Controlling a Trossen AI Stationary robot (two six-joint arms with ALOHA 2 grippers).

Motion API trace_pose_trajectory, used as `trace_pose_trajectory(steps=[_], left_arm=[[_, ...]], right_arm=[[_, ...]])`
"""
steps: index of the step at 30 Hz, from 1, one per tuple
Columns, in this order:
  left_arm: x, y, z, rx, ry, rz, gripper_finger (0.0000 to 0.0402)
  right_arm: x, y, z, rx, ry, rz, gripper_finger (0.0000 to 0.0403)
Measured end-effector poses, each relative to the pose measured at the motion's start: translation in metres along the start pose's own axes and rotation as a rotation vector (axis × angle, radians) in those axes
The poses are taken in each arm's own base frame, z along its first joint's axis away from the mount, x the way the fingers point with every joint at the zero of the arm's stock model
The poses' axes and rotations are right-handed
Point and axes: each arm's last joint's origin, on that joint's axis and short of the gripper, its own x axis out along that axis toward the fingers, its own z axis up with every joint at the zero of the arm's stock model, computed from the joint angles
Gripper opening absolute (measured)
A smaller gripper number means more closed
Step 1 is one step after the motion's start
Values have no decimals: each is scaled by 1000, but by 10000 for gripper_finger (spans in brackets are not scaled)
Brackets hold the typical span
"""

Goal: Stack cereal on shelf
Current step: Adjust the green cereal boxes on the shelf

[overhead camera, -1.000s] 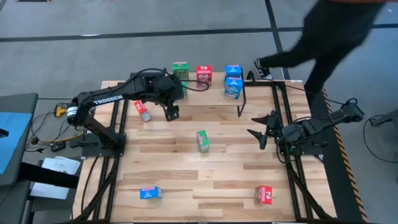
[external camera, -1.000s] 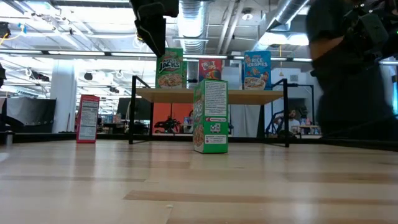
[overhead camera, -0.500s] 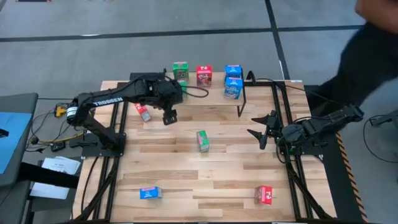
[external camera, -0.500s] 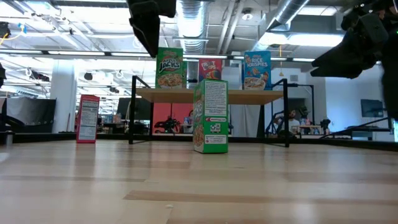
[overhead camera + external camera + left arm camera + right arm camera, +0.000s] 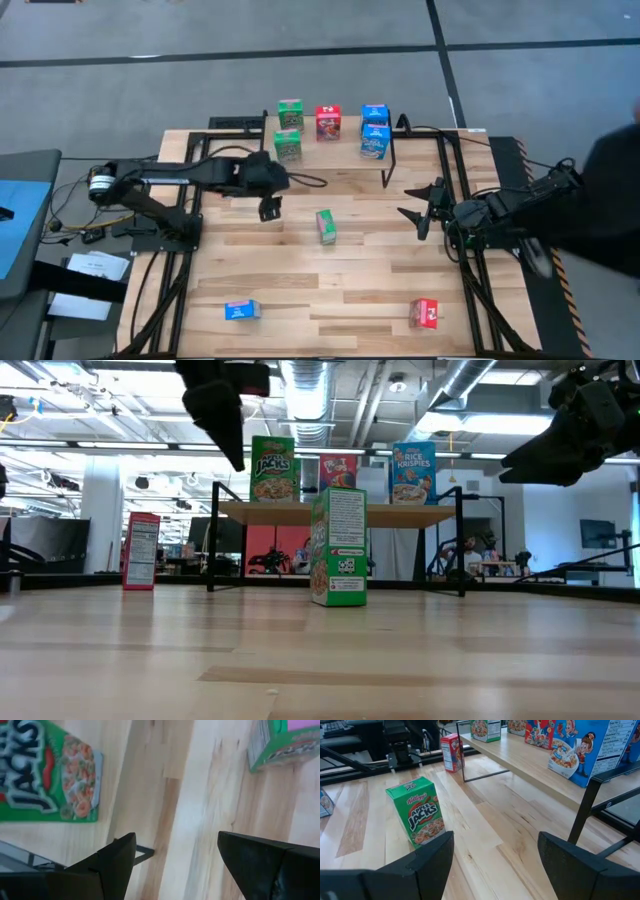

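- Left of centre in the high view we see the left arm held up over the worktop (image 5: 300, 290), its left hand (image 5: 269, 209) hanging just in front of the shelf (image 5: 340, 150); its two fingers are parted and nothing is between them.
- In the left wrist view those fingers (image 5: 112, 865) frame bare wood, with a flat green box (image 5: 47, 775) on one side and the corner of another green box (image 5: 282, 742) at the frame's upper right.
- On the shelf at upper centre we count two green boxes (image 5: 289, 110), one behind the other, a red box (image 5: 328, 121) and two blue boxes (image 5: 375, 128).
- A green cereal box (image 5: 325, 226) stands upright at mid-frame, well apart from both hands; in the low view it hides part of the shelf behind it.
- In the low view a red box (image 5: 141, 550) stands at the left beside the shelf leg; from above the left arm covers that spot.
- Near the bottom edge lie a blue box (image 5: 241, 310) at lower left and a red box (image 5: 425, 313) at lower right.
- At the right the right arm waits near the worktop's edge, its right hand (image 5: 420, 202) spread and holding nothing.
- A dark blurred shape at the far right edge is too smeared for us to make out.
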Motion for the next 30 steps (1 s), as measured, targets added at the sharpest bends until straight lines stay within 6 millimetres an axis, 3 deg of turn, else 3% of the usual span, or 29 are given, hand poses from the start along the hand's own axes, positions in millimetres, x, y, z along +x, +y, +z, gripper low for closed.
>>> trace_pose_trajectory(steps=[7,12,20,30], left_arm=[[-10,3,-18,-126,-290,15,270],[-1,5,-26,-179,-432,39,270],[26,7,-38,-217,-453,76,270],[44,18,-40,-287,-494,92,270]], right_arm=[[0,0,0,0,0,0,313],[0,0,0,0,0,0,313],[0,0,0,0,0,0,313],[0,0,0,0,0,0,313]])
